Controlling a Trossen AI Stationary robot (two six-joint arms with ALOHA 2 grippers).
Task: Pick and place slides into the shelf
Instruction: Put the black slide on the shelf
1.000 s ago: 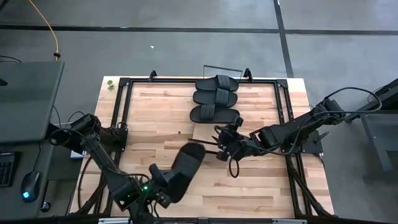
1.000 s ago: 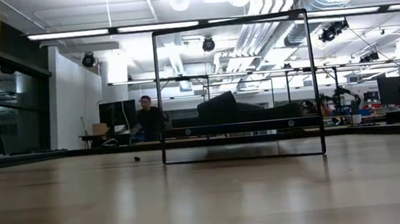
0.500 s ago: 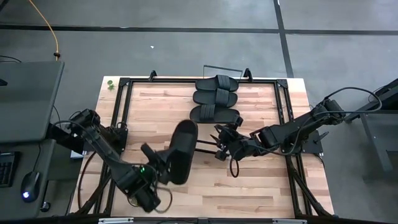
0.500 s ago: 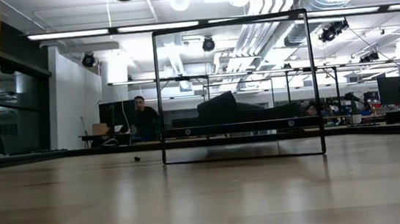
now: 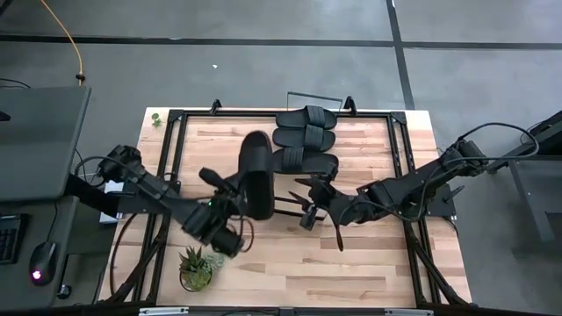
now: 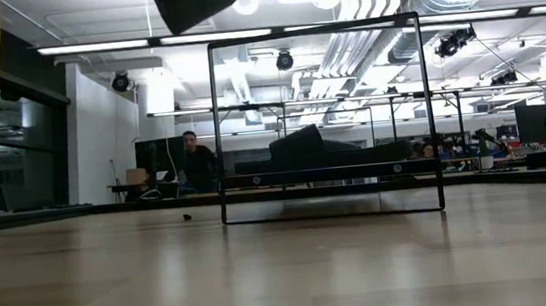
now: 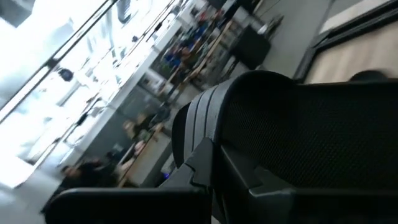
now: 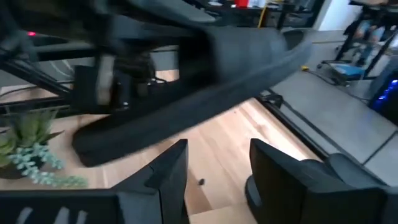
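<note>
You're carrying the fourth slide (image 5: 255, 175) in the left gripper (image 5: 230, 209), lifted clear of the desk (image 5: 290, 268), toe pointing toward the shelf (image 5: 356, 107) at the far edge. The left jaws are pinching the slide by its side, near the strap. The other three slides (image 5: 305, 138) are already lying side by side in a row on the raised shelf, touching each other, straps up.

The right gripper (image 5: 306, 207) is hovering just beside the carried slide, jaws spread, holding nothing. In the right wrist view the slide (image 8: 205, 81) is passing right across that gripper's fingers (image 8: 168, 174).

Risks, my read:
- The two arms are crowding each other mid-desk. Swing the slide wide and you're clipping the right gripper.
- The grip is on one side of a long sole, so it's levering; a fast turn could twist it out of the jaws.
- Coming in low, you're likely nudging the nearest placed slide out of the row.
- A small potted plant (image 5: 194, 266) is sitting near the left arm's elbow path.

Materials: the slides are matte black, foam-like, with oval soles and wide ribbed straps. The shelf frame is thin black wire. The desk is pale butcher-block wood.
</note>
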